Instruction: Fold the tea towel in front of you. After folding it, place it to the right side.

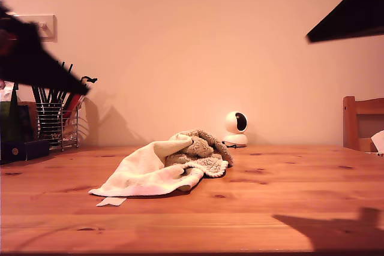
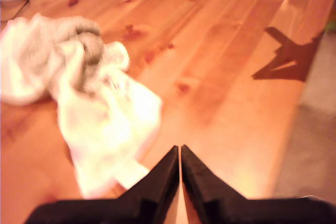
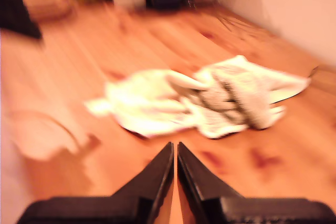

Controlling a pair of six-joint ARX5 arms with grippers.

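Observation:
The tea towel point(image 1: 162, 169) lies crumpled in a heap on the wooden table point(image 1: 270, 208), cream on the exterior view's left and beige-brown at its far side. It also shows in the first wrist view point(image 2: 105, 114) and the second wrist view point(image 3: 199, 100). My first gripper point(image 1: 84, 88) hangs high at the exterior view's left, shut and holding nothing point(image 2: 179, 150). My second gripper point(image 1: 311, 37) is up at the exterior view's upper right, also shut and holding nothing point(image 3: 175, 146). Both are well above the towel and apart from it.
A small white camera device point(image 1: 236, 129) stands against the wall behind the towel. A wire utensil rack point(image 1: 57, 121) and dark boxes point(image 1: 24, 148) sit at the exterior view's left. A wooden chair point(image 1: 363, 123) is at its right. A small white tag point(image 1: 111, 201) lies by the towel.

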